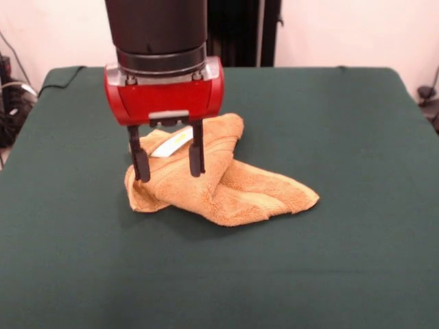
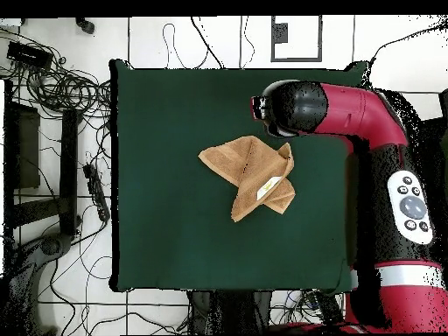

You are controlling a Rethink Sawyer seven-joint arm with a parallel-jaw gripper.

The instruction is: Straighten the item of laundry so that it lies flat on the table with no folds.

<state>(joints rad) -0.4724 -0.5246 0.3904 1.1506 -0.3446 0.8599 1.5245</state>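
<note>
The orange-tan towel (image 1: pixel 219 181) lies crumpled near the middle of the dark green table (image 1: pixel 343 137), folded over itself, with one corner pointing to the right. Its white label (image 1: pixel 171 144) faces up on the far left part. My gripper (image 1: pixel 170 175) hangs straight down over the table just in front of the towel's left part. It is open, and its two black fingers (image 1: pixel 140 161) stand wide apart just in front of the label and hold nothing. In the overhead view the towel (image 2: pixel 249 175) and its label (image 2: pixel 269 186) show on the table (image 2: pixel 175 236), and the arm's wrist (image 2: pixel 293 107) hides the fingers.
The red arm (image 2: pixel 385 140) reaches in along the table's right side in the overhead view. Cables and equipment (image 2: pixel 61 96) lie on the floor past the table's left edge. Green cloth surrounds the towel on all sides.
</note>
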